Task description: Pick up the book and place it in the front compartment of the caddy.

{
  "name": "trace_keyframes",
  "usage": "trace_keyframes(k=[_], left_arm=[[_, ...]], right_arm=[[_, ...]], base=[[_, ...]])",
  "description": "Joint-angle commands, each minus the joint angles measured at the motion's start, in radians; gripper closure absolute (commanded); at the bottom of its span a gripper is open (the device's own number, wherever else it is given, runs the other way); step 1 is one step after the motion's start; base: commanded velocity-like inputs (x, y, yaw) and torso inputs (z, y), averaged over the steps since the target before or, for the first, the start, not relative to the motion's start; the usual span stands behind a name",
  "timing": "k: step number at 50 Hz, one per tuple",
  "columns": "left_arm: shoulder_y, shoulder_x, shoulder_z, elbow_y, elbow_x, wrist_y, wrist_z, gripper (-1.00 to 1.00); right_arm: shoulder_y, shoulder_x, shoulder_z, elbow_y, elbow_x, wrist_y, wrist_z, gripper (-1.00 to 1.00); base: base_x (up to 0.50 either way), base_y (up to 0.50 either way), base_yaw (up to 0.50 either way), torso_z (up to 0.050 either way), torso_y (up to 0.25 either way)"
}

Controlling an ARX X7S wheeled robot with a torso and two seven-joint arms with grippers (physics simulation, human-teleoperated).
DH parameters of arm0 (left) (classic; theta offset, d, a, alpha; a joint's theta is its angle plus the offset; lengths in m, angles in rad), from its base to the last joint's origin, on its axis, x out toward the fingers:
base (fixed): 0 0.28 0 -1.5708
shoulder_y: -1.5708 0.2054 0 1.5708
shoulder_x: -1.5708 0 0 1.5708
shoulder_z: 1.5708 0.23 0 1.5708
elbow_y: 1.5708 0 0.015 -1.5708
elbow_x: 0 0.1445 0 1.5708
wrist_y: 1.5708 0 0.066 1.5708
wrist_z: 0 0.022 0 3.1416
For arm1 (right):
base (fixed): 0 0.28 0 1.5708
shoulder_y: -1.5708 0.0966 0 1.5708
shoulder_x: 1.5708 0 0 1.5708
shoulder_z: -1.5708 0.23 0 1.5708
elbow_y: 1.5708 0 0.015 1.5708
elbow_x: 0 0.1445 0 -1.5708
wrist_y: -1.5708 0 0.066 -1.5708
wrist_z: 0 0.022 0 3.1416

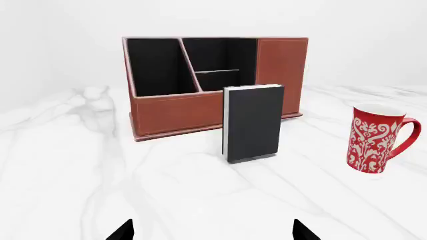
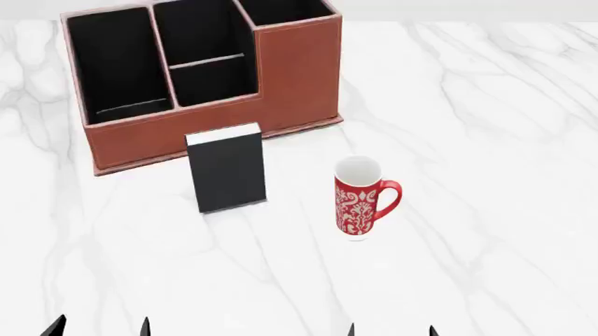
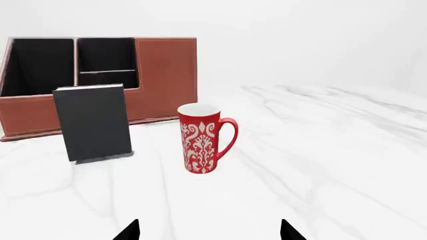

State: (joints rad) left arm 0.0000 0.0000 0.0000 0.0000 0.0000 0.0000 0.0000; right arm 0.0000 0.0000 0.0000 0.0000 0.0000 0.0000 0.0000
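The book (image 2: 227, 170) is seen standing upright on the white marble desk (image 2: 486, 140), just in front of the caddy's (image 2: 299, 77) low front wall; the front compartment (image 2: 196, 49) is shown bare and black-lined; a red-and-white mug (image 2: 357, 199) is set beside the book, apart from it; the left hand (image 2: 98, 327) and right hand (image 2: 391, 330) are held low at the near edge, both released, nothing grasped.

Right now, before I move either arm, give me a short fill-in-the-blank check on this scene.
1. The book stands ____ on the table.
2. The mug is patterned red and ____.
3. The book stands between the robot and the ____.
4. Both end effectors hold ____.

Missing words: upright; white; caddy; nothing
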Motion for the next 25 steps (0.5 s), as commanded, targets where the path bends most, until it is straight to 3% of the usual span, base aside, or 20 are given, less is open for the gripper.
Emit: trace_keyframes(k=[1, 6, 12, 16, 25], left_arm=[[0.045, -0.027, -0.001, 0.029, -0.034, 0.015, -0.003, -1.0], [0.108, -0.056, -0.025, 0.109, -0.105, 0.004, 0.008, -1.0], [0.119, -0.076, 0.004, 0.086, -0.063, 0.048, -0.004, -1.0], [0.12, -0.089, -0.003, 0.164, -0.113, -0.046, 0.001, -1.0], [-0.037, -0.131, -0.015, 0.492, -0.22, -0.417, -0.047, -1.0]], right_arm=[[-0.056, 0.015, -0.064, 0.006, -0.075, -0.014, 0.057, -1.0], [-0.138, 0.024, -0.07, -0.096, 0.01, -0.01, 0.086, -1.0], [-0.174, 0.038, -0.084, -0.168, -0.043, -0.005, 0.172, -1.0], [-0.19, 0.047, -0.074, -0.233, 0.013, 0.01, 0.171, -1.0], [-0.157, 0.116, 0.063, -0.657, 0.093, 0.286, 0.215, -1.0]], base=[[0.0, 0.0, 0.0, 0.0, 0.0], [0.0, 0.0, 0.0, 0.0, 0.0], [0.0, 0.0, 0.0, 0.0, 0.0], [0.0, 0.0, 0.0, 0.0, 0.0], [0.0, 0.0, 0.0, 0.0, 0.0]])
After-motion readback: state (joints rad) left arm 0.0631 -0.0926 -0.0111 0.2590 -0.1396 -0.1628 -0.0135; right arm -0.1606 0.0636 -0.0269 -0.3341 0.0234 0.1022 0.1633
